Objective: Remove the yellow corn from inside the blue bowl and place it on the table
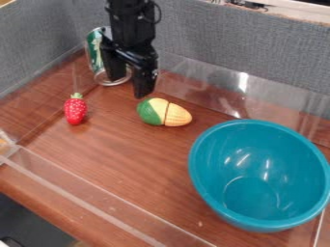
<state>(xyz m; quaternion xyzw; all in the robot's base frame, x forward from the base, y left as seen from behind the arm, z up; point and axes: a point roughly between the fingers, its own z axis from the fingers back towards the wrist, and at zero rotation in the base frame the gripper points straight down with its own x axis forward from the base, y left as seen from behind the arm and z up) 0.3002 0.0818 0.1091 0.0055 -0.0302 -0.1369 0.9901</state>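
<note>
The yellow corn (pixel 165 114) lies on its side on the table (pixel 116 154), left of the blue bowl, its green end pointing left. The blue bowl (pixel 260 175) stands at the right front and holds nothing. My gripper (pixel 131 85) hangs just behind and to the left of the corn, a little above the tabletop. Its black fingers (pixel 146 82) are spread open with nothing between them. It does not touch the corn.
A red toy strawberry (pixel 76 109) lies at the left. A green tin can (pixel 100 56) lies tipped behind the gripper, partly hidden by it. Clear acrylic walls (pixel 91 183) edge the tabletop, and a grey partition rises at the back.
</note>
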